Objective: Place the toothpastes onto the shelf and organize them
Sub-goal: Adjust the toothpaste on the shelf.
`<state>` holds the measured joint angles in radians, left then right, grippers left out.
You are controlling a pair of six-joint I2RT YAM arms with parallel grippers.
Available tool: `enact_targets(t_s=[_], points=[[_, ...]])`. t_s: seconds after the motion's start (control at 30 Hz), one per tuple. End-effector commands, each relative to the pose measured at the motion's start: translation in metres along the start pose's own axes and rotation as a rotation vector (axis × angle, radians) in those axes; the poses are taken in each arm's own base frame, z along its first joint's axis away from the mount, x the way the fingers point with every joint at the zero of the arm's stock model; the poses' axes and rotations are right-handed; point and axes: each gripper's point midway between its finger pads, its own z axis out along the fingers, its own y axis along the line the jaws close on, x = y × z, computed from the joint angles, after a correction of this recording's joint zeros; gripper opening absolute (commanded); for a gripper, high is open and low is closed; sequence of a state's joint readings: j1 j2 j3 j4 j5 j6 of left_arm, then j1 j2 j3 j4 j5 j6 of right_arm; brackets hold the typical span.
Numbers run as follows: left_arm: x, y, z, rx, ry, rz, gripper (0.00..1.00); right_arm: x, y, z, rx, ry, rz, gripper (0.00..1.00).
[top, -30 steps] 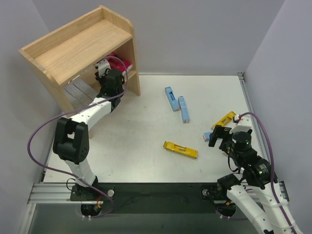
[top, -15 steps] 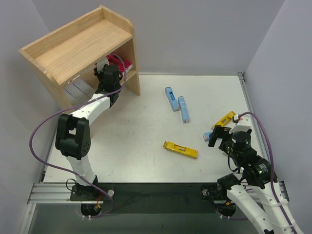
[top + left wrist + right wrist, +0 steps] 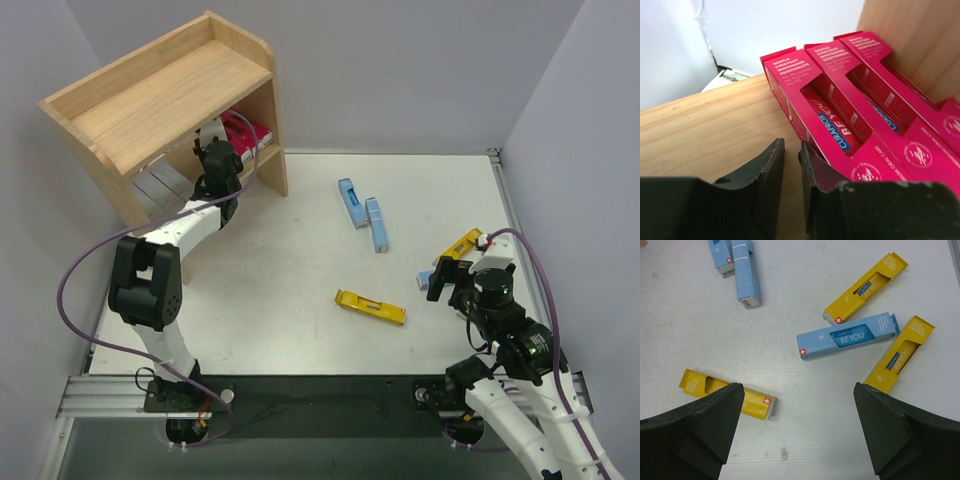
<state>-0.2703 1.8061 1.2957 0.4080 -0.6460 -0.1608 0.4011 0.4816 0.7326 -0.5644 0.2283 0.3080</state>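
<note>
Surface: we see a white table [image 3: 300, 250] carrying the shelf [image 3: 160, 95] at its far left corner.
Lower tier: we count three magenta cartons [image 3: 840, 115] lying flat on the wood, side by side and touching, the outermost just beside a side panel.
Table middle: two blue cartons [image 3: 352, 202] lie just beside each other; a lone yellow carton [image 3: 370, 307] lies nearer us, well apart.
Table right: a third blue carton [image 3: 847, 336] lies between two yellow cartons [image 3: 865, 287], all close together.

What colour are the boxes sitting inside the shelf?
The boxes are bright pinkish red, clearest in the left wrist view.
</note>
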Motion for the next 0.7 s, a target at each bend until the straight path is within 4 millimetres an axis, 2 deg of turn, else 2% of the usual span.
enact_targets(t_s=[0.0,0.3,0.43,0.67], points=[[-0.017,-0.024,-0.013,0.157,-0.034,0.027,0.32,-0.010,0.000,0.000,0.007,-0.025,-0.011,0.99],[-0.021,0.006,-0.031,0.066,-0.018,0.040,0.36,-0.011,0.002,0.000,-0.001,-0.026,-0.009,0.99],[-0.023,0.015,-0.043,0.055,-0.011,0.045,0.42,-0.012,0.002,-0.001,-0.002,-0.025,-0.006,0.99],[-0.030,0.014,-0.075,0.114,0.005,0.060,0.48,-0.013,0.005,-0.003,-0.013,-0.012,-0.002,0.99]])
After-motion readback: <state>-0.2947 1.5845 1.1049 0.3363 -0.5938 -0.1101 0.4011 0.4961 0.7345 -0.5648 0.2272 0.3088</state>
